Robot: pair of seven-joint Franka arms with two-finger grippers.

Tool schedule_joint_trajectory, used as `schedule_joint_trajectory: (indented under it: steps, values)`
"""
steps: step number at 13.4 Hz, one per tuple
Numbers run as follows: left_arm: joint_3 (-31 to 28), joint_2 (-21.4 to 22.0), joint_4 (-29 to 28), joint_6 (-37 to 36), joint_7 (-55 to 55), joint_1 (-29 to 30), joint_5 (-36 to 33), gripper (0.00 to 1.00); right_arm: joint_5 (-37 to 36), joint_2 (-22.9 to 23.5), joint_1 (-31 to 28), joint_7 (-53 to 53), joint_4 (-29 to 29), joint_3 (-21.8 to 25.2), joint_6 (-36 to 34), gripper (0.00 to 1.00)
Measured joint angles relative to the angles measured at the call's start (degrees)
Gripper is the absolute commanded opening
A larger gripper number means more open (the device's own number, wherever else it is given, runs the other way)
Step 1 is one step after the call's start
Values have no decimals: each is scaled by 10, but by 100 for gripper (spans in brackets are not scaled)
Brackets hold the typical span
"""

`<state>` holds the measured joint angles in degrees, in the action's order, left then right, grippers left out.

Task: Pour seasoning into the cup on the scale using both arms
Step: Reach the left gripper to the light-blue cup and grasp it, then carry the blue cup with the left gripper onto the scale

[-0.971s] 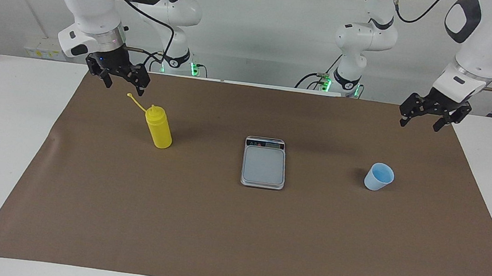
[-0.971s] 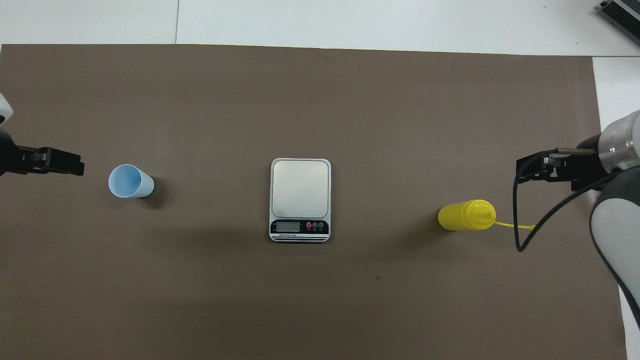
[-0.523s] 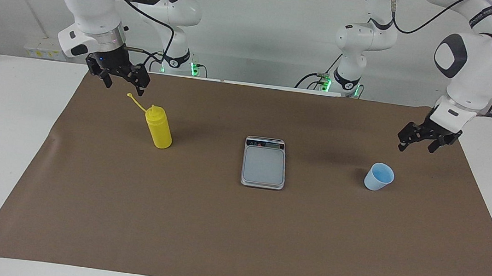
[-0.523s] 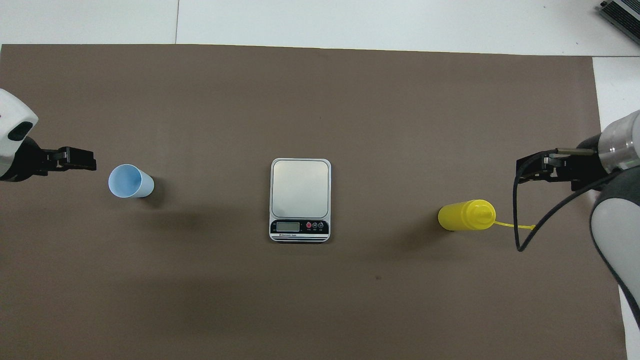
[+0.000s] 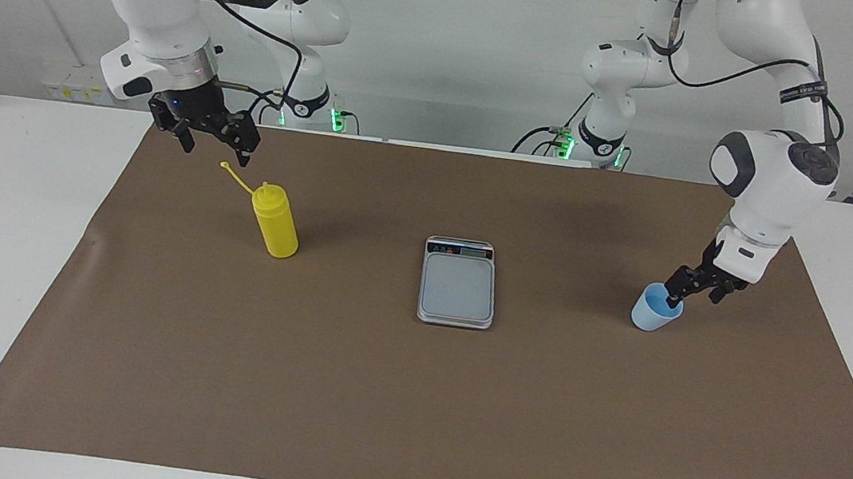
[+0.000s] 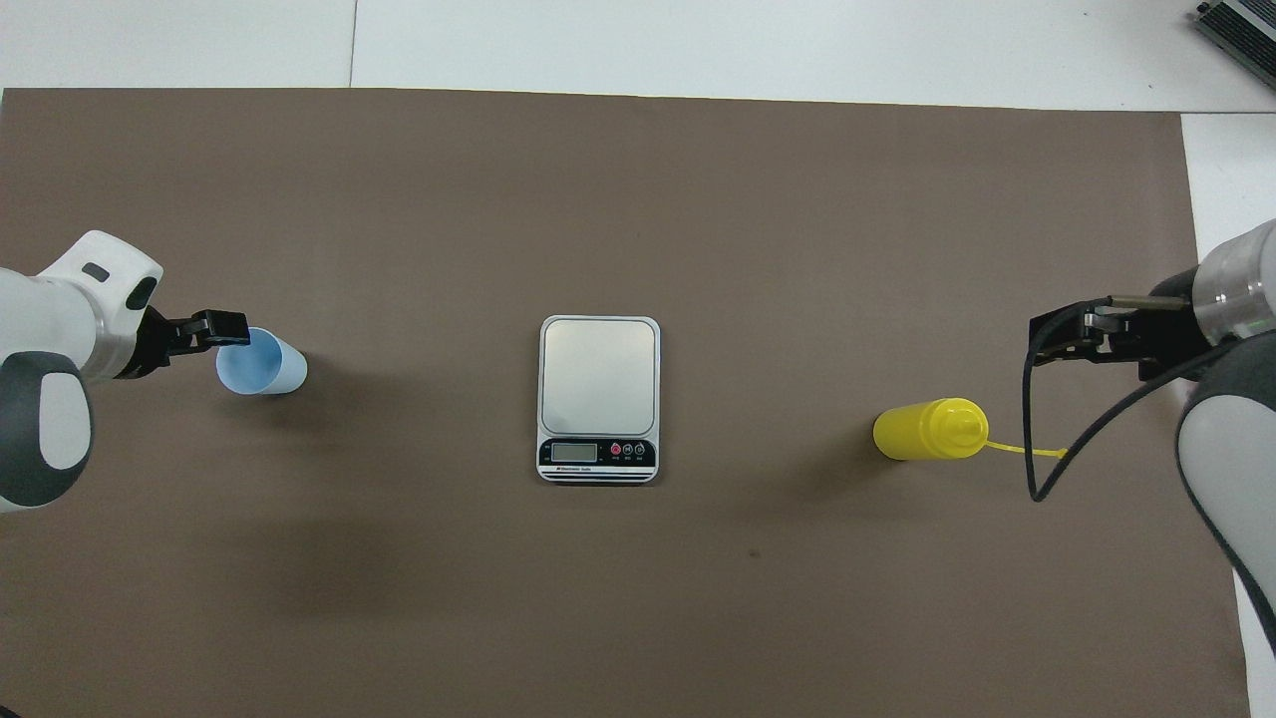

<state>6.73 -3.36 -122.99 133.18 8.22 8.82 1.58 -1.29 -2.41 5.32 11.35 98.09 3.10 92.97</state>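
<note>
Reaching steeply down, the left claw point(image 5: 697, 294) straddles the rim of the cup point(image 5: 653, 312) with fingers apart; the right claw point(image 5: 214, 145) hangs spread high up and to one side of the bottle point(image 5: 276, 221); the scale point(image 5: 458, 283) sits between.

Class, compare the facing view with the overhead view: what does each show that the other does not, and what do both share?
Facing view only: both arms' bases and the wall.

Overhead view only: the scale's display and buttons, legible.

Both: the cup toward the left arm's end with the open left gripper at its rim; the seasoning upright near the waiting, open right gripper.
</note>
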Motion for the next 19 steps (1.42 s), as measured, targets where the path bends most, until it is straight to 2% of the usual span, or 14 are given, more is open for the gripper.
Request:
schedule_joint_trajectory:
  steps: [7, 8, 9, 10, 11, 16, 19]
  values:
    - [0, -4, -34, 16, 13, 0, 0, 100, 0, 0, 0, 0, 0, 0, 0, 100]
    - [0, -10, -35, 25, 15, 0, 0, 87, 0, 0, 0, 0, 0, 0, 0, 100]
    - [0, -17, -36, 30, 18, 0, 1, 62, 0, 0, 0, 0, 0, 0, 0, 100]
    - [0, -24, -36, 36, 23, 0, 1, 24, 0, 0, 0, 0, 0, 0, 0, 100]
    - [1, -30, -36, 41, 27, 0, 1, 0, 0, 0, 0, 0, 0, 0, 0, 100]
    - [4, -36, -19, 29, 30, 0, 1, 0, 0, 0, 0, 0, 0, 0, 0, 100]
    - [7, -39, 40, -33, 30, -1, 1, 0, 0, 0, 0, 0, 0, 0, 0, 100]
